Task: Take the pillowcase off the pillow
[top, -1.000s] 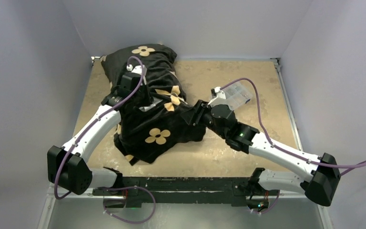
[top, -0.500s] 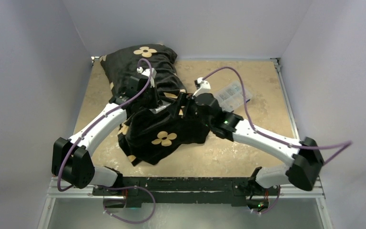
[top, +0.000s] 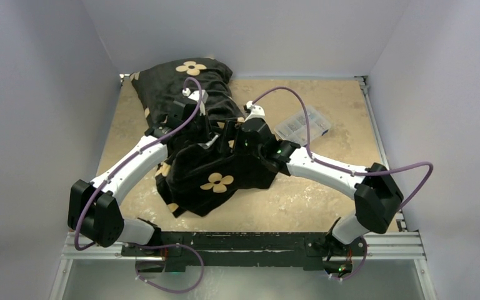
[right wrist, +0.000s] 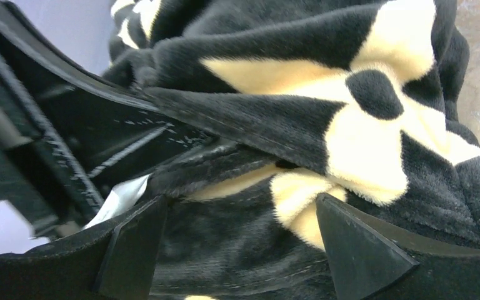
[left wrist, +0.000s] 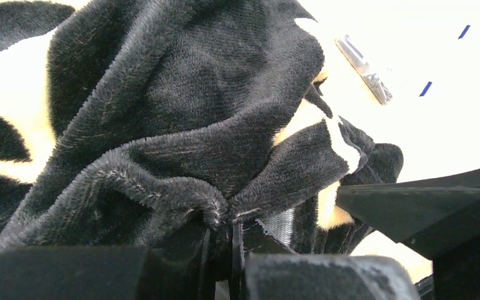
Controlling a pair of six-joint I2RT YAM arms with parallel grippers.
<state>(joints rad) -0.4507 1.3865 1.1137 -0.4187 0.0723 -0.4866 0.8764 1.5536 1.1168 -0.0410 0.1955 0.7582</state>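
We see the left arm [top: 128,169] stretch from its base at the near left up and inward. Its wrist is bent down over the middle of the pillowcase [top: 190,169]. The left gripper [left wrist: 222,228] has its fingers pressed together on a raised ridge of the black plush. The right arm [top: 325,170] is folded sharply at the elbow near the table's right edge, and its forearm runs leftward, low over the table [top: 350,106]. The right gripper [right wrist: 242,206] has its fingers spread wide apart, straddling a fold with a tan flower on it. We cannot tell whether either finger touches the cloth. The two grippers sit just beside each other at the cover's waist.

The pillowcase lies on the left half of the table. Its long axis runs from the far left corner, where the plump end meets the back wall, diagonally toward the near middle. The near end is flatter and crumpled — it stops short of the near edge.

Only a narrow strip of table shows on the left. The right half is open except for a clear plastic box [top: 301,125], near the right wrist.
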